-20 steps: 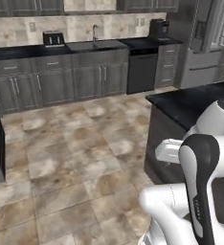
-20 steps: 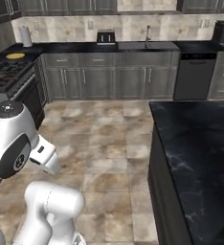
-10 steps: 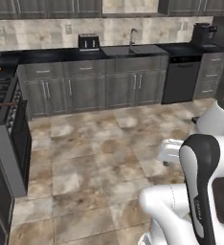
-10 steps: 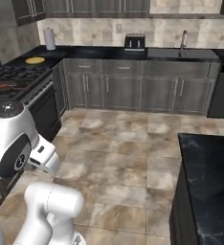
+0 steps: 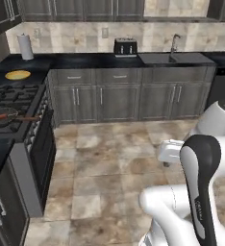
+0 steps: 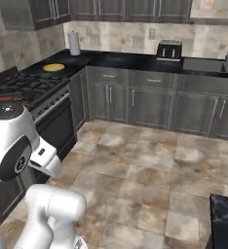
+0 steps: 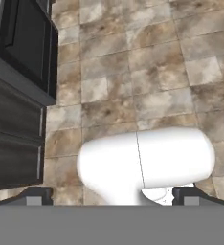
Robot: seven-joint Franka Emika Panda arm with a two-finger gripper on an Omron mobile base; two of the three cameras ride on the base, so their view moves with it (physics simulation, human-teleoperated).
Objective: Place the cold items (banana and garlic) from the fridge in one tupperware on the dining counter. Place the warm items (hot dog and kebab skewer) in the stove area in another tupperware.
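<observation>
- The hand (image 7: 112,200) is tucked in close to the robot and looks down at the tiled floor (image 7: 147,67). Its two dark fingertips (image 7: 36,195) stand wide apart, released, with nothing between them.
- A corner of the dining desk (image 6: 226,224), black with white veins, lies just beside the robot on its right.
- The stove area (image 5: 19,126), the landmark here, stands across the bare floor, to the robot's left. It is a black range with a dark oven door and iron grates on top.
- On the stove's grates, toward the front, lies a slim reddish rod, probably the hot dog (image 5: 0,116), with a thinner stick just beside it that may be the kebab skewer (image 5: 29,117). Both are too small to tell apart with certainty.
- Just behind the stove, a yellow plate (image 5: 18,75) sits on the black desk (image 5: 85,61), and a paper towel roll (image 5: 24,46) stands at the wall behind it.
- Farther along that desk from the stove come a toaster (image 5: 125,47) and then a sink (image 5: 174,57).
- Risks, as a judgement: the base could stop too far from the stove for a clean reach, or roll in too close and knock the oven door. The two slim items lie so close together that the hand might grasp the wrong one, or nudge one off the grates.
</observation>
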